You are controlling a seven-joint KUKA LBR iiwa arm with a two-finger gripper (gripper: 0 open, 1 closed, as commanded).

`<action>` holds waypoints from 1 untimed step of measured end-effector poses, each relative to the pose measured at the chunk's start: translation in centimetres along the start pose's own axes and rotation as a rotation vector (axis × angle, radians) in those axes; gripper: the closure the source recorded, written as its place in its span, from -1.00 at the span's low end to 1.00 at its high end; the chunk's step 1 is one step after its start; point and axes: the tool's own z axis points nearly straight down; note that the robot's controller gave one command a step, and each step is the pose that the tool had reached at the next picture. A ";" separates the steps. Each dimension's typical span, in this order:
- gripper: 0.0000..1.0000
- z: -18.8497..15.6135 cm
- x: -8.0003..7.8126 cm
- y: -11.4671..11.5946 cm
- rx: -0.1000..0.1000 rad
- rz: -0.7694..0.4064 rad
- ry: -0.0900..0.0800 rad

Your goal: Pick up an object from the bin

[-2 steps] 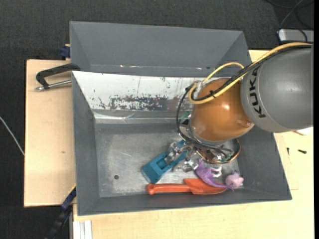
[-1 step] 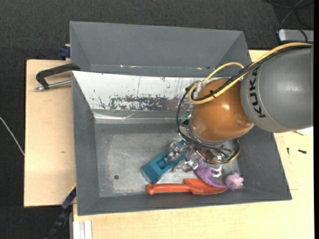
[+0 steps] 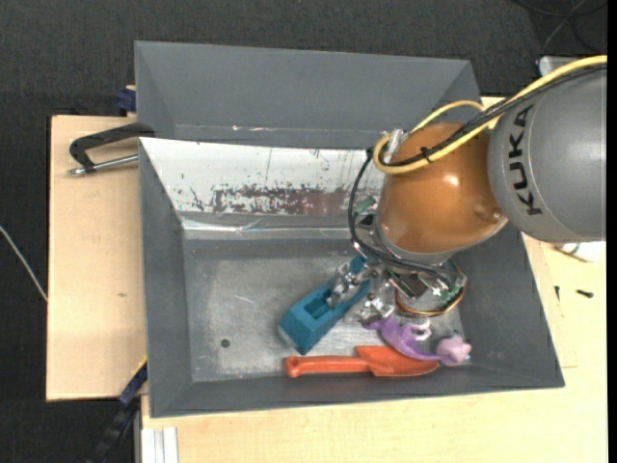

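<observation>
My gripper (image 3: 359,295) is low in the bin's right half, under the orange cover, its metal fingers at the upper end of a blue block-shaped tool (image 3: 310,318) that lies slanted on the floor. A purple toy (image 3: 416,340) with a pink end lies just right of the fingers. An orange spoon-like scoop (image 3: 362,364) lies along the bin's front wall below them. The cover doesn't hide the fingers at the blue tool.
The arm and its orange cover hang over the bin's right side and hide what lies beneath. The bin's left half shows bare grey floor.
</observation>
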 end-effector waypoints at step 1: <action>1.00 0.0 0.0 0.0 0.000 0.000 0.000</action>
